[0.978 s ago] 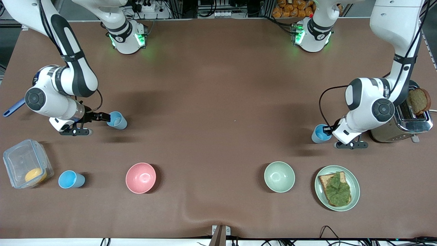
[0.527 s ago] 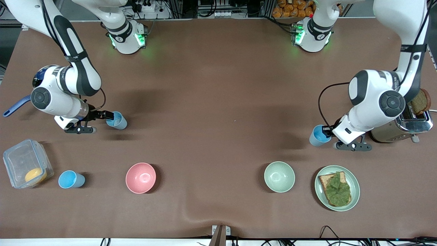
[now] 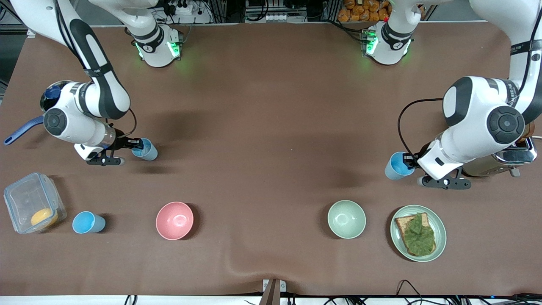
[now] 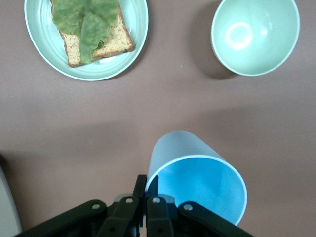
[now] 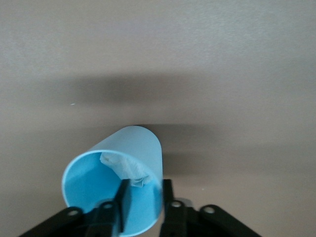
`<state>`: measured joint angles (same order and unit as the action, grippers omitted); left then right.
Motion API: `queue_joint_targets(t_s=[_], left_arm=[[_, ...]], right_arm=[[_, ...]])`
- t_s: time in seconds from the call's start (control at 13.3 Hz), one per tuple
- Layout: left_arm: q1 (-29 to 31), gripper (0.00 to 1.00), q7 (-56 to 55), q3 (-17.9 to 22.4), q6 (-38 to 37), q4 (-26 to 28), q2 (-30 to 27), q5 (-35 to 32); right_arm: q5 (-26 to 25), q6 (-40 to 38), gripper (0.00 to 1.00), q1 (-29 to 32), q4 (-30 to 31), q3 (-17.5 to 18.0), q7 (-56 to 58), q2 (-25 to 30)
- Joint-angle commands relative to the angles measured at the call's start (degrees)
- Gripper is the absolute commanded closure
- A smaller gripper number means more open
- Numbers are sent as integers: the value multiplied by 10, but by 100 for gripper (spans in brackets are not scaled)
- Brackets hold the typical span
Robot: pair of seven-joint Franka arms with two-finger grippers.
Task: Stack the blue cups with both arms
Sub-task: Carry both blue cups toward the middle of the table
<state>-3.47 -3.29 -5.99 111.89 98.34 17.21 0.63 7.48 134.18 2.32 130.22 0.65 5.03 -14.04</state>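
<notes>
A paler blue cup (image 3: 146,150) with a white scrap inside stands on the table toward the right arm's end. My right gripper (image 3: 136,147) straddles its rim, one finger inside and one outside, with a gap left; the right wrist view shows the cup (image 5: 98,187) and gripper (image 5: 145,195). My left gripper (image 3: 407,162) is shut on the rim of a brighter blue cup (image 3: 394,166), tilted, beside the toaster; it also shows in the left wrist view (image 4: 197,180), pinched by the gripper (image 4: 148,186). A third blue cup (image 3: 88,223) stands nearer the front camera.
A pink bowl (image 3: 174,220) and a green bowl (image 3: 346,219) stand nearer the front camera. A green plate (image 3: 440,224) holds bread with lettuce. A toaster (image 3: 508,159) is under the left arm. A clear box (image 3: 25,199) holds something orange.
My right gripper has slid onto the paler cup's rim. My left arm has risen, and its cup has shifted a little.
</notes>
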Motion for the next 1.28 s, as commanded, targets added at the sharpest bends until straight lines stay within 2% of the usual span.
queue_joint_targets(t_s=[0.0, 0.3, 0.45, 0.83, 1.05, 1.2], left_arm=[[8, 100, -14, -13, -45, -28, -5, 10], [11, 100, -13, -13, -57, -46, -6, 9], [8, 100, -15, -14, -63, -59, -6, 12], [1, 100, -20, -32, -63, -69, -9, 10], [-9, 100, -29, -43, -63, -74, -9, 11], [-13, 100, -29, -43, -65, -75, -13, 13]], right_arm=[[14, -27, 100, -4, -6, 1, 3, 4], [32, -151, 100, -24, -97, 11, 1, 17], [32, -170, 100, -56, -123, 11, -15, 25], [57, -161, 100, -200, -156, 11, -227, 20], [57, -102, 100, -304, -159, 10, -399, 9], [57, -53, 100, -358, -169, 10, -489, -21]])
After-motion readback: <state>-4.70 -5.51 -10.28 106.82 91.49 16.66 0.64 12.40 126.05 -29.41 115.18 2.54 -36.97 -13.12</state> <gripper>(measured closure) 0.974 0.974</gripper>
